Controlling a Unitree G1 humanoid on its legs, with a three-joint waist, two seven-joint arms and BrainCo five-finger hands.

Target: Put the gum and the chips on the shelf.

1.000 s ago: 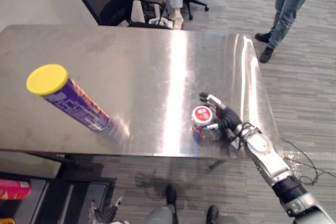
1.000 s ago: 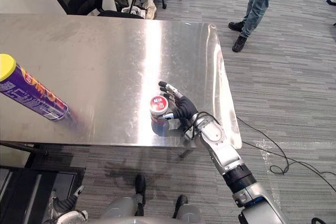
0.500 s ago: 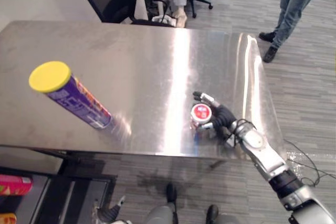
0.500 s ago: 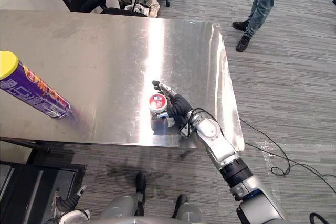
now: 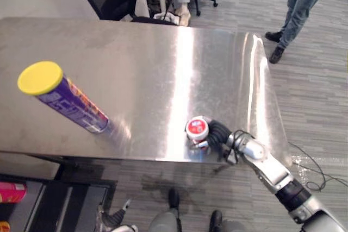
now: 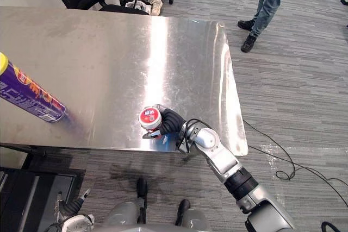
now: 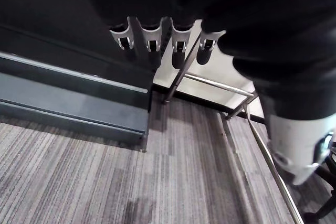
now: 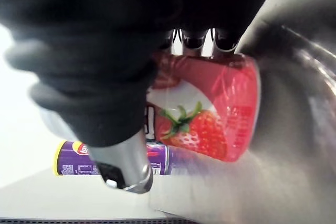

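Gripping a small gum tub (image 5: 196,128), the robot's right hand (image 5: 218,134) sits at the front edge of a shiny steel table (image 5: 163,63), toward the table's right end. The fingers (image 8: 194,39) curl around the far side of the tub and the thumb (image 8: 123,161) presses on the near side, so the hand is closed firmly on it. The tub has a round red lid, and the right wrist view shows a red label with a strawberry on it. Whether the tub stands on the table or is lifted just clear of it cannot be told.

A tall purple chips can (image 5: 65,100) with a yellow lid (image 5: 39,77) stands upright near the table's left end, well apart from the tub and hand.

The left hand (image 7: 149,39) hangs below the table's front left corner, over grey carpeted floor (image 7: 79,182). Its fingers are straight and relaxed, and they hold nothing.

A dark shelf unit (image 5: 76,205) stands low beside the table's front left corner, with a red can (image 5: 12,193) lying on it.

Beyond the table's far edge is a black office chair (image 5: 122,5). Past the table's far right corner stands a person (image 5: 298,4) in jeans and dark shoes, seen from the waist down.
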